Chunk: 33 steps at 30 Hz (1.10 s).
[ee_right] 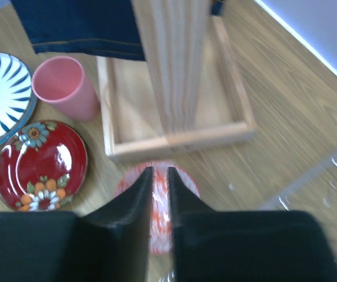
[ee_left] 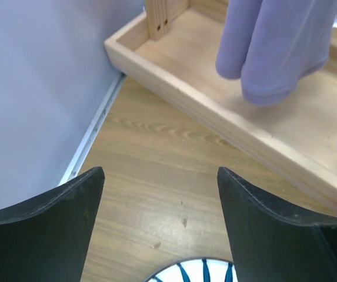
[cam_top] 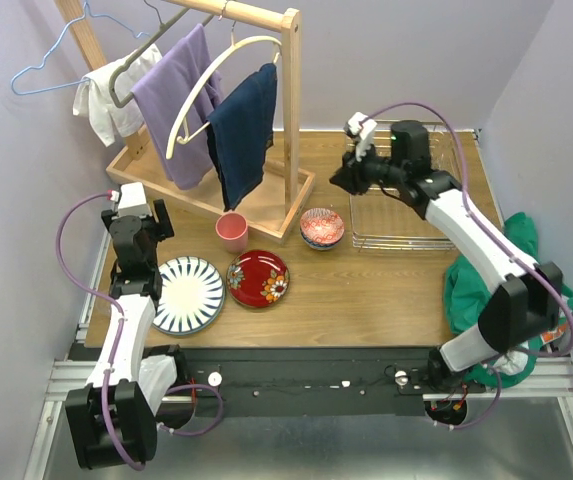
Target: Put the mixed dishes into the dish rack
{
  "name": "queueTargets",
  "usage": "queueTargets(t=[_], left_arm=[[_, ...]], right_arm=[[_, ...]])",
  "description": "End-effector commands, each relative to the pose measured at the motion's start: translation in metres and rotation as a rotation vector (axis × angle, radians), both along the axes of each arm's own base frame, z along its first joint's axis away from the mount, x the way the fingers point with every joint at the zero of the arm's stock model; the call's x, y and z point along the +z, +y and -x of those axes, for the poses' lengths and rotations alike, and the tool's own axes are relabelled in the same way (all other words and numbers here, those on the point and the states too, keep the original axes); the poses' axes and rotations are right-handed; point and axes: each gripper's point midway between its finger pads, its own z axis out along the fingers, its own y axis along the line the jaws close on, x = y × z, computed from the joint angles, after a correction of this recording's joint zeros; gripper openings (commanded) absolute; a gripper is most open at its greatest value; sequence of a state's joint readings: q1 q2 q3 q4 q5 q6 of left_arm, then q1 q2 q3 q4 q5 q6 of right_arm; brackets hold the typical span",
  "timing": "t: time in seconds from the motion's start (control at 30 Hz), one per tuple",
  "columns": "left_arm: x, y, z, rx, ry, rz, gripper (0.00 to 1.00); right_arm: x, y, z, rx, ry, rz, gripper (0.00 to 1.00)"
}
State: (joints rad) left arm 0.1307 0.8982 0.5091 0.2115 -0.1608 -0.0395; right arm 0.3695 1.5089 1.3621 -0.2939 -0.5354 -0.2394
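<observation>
Recording four dishes lying on the table (cam_top: 366,300), outside the dish rack (cam_top: 406,240)
Locating the dish rack at the far right of the table; placing the red-pink bowl (cam_top: 322,227) just left of it, beside a corner of the wooden tray (cam_top: 298,205), the pink cup (cam_top: 231,232) at the tray's front edge, the red floral plate (cam_top: 258,278) and striped plate (cam_top: 189,293) side by side nearer the arm bases; noting the right gripper (ee_right: 160,173) pointing mostly sideways toward the wooden stand, fingers drawn almost together, a slim gap showing, gripping nothing; noting the left gripper (ee_left: 160,173) hovering over the striped plate's far rim, fingers spread wide, holding nothing
</observation>
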Motion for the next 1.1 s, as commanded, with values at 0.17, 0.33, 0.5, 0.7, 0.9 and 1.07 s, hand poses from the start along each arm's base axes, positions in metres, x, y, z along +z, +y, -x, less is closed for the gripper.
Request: queueTargets(t=[0.17,0.33,0.5,0.7,0.9,1.07], left_arm=[[-0.022,0.010,0.011,0.069,0.067,0.041,0.55],[-0.030,0.003,0.010,0.028,0.084,0.037,0.09],[-0.042,-0.005,0.010,-0.001,0.091,0.088,0.00],[-0.054,-0.043,-0.007,-0.254,0.171,0.094,0.00],[-0.062,-0.068,-0.047,-0.528,0.299,0.037,0.08],[-0.056,-0.074,-0.081,-0.698,0.286,-0.114,0.21]], right_arm=[[-0.005,0.115,-0.005,0.232,-0.046,-0.137,0.01],[-0.004,0.141,-0.016,0.216,-0.102,-0.136,0.00],[-0.012,0.129,-0.060,0.069,-0.242,-0.021,0.00],[-0.023,0.117,-0.116,-0.052,-0.368,0.098,0.00],[-0.032,0.115,-0.180,-0.112,-0.398,0.106,0.00],[-0.032,0.105,-0.219,-0.162,-0.436,0.102,0.00]])
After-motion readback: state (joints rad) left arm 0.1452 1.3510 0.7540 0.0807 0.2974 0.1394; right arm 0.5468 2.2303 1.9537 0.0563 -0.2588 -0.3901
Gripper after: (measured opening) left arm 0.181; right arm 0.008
